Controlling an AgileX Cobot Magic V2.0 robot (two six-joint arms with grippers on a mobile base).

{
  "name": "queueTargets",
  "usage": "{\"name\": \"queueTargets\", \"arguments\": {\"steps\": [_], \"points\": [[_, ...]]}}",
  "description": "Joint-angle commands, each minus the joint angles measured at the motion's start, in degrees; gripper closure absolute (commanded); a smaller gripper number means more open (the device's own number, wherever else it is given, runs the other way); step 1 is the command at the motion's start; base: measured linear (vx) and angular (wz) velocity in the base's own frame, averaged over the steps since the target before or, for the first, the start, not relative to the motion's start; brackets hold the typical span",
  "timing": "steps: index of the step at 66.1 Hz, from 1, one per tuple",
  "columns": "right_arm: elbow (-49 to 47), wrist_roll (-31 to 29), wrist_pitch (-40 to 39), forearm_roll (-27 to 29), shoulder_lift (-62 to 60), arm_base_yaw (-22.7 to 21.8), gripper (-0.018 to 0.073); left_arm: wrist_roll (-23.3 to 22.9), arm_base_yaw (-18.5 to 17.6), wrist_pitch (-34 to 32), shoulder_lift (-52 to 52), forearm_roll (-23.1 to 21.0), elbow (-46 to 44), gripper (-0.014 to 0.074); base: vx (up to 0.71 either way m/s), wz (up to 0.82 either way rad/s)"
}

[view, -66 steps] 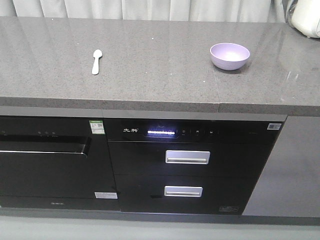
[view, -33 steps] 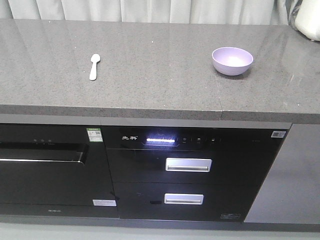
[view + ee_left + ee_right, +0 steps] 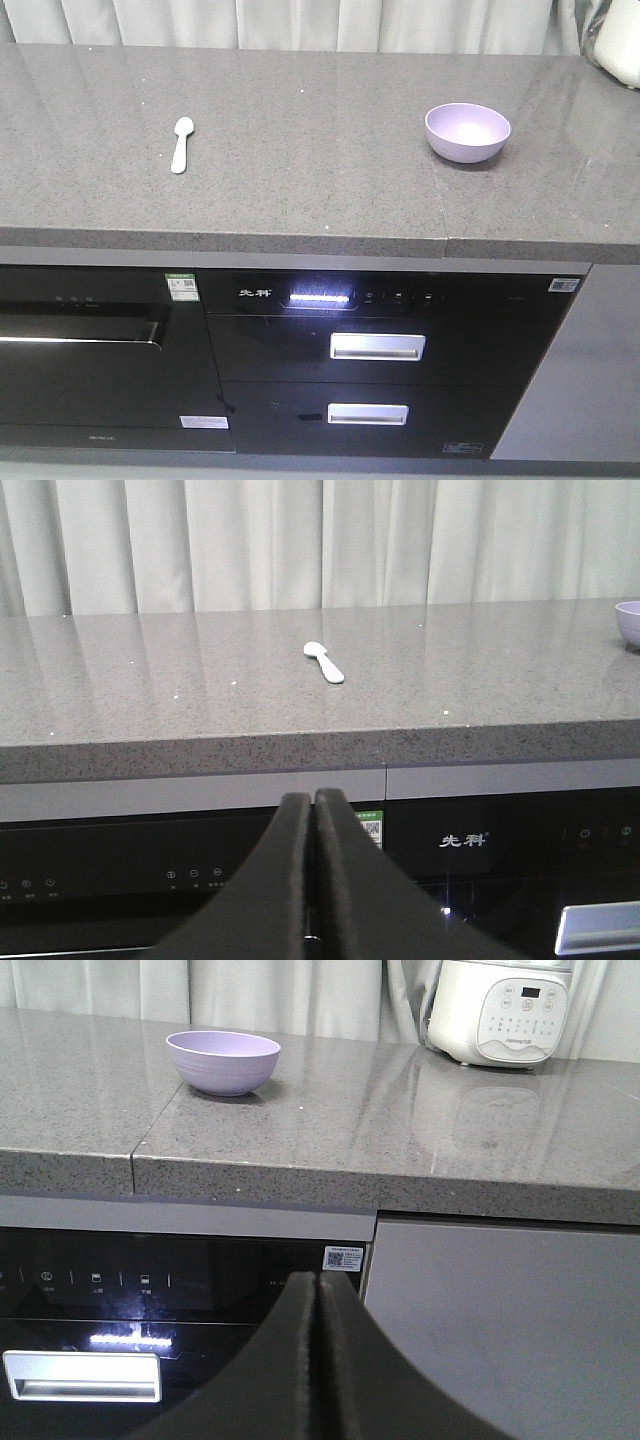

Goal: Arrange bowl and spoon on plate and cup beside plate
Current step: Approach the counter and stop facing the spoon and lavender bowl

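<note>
1. The spoon (image 3: 181, 144) lies on the left part of the counter (image 3: 320, 215). It is well apart from the bowl (image 3: 467, 132), which stands upright on the right part. No plate or cup shows in any view.
2. The left claw (image 3: 313, 798) is pressed together and holds nothing. It sits higher than the counter top, and the spoon lies almost dead ahead of it and lower.
3. The spoon's long axis runs roughly front to back, with the head away from the robot and the handle toward it.
4. The right claw (image 3: 319, 1278) is likewise pressed together and empty. The bowl lies ahead of it, lower and to its left.
5. The left arm looks nearer the spoon and the right arm nearer the bowl. Both are already above the counter edge.
6. The appliance (image 3: 380, 340) under the counter reads "先科" beside a lit display. A green sticker (image 3: 181, 285) with a QR code sits to its left, and a QR label (image 3: 344, 1258) to its right. The print on the white cooker (image 3: 505, 1005) is too small to read.
</note>
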Motion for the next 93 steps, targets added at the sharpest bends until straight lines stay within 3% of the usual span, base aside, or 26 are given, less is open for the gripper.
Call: {"name": "queueTargets", "arguments": {"steps": [1, 93], "points": [[1.0, -0.4, -4.3, -0.2, -0.7, -0.2, 0.0565, -0.5, 0.0, -4.1, -1.0, 0.0, 1.7, 0.0602, 0.08, -0.01], [1.0, -0.4, -4.3, -0.2, -0.7, -0.2, 0.0565, -0.5, 0.0, -4.1, -1.0, 0.0, 1.7, 0.0602, 0.06, -0.01]]}}
